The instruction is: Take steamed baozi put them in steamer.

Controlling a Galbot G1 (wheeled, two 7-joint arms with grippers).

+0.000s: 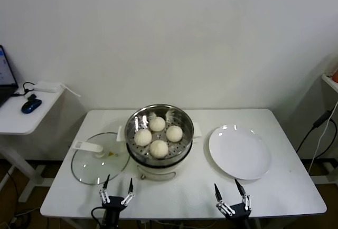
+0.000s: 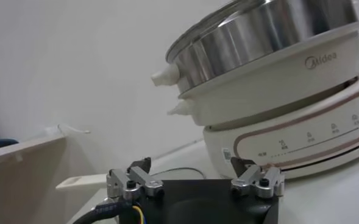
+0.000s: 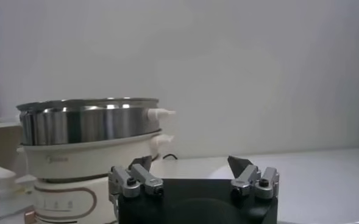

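The right gripper (image 1: pixel 228 189) has its fingers spread wide, holding nothing, poised low at the counter's (image 1: pixel 296 187) near edge before the white plate (image 1: pixel 240 152). The left gripper (image 1: pixel 117 184) sits likewise, fingers apart and empty (just in front of the glass lid (image 1: pixel 97 160)). All four steamed baozi (image 1: pixel 158 148) lie in the steamer (image 1: pixel 182 121), mid-counter between lid and plate.
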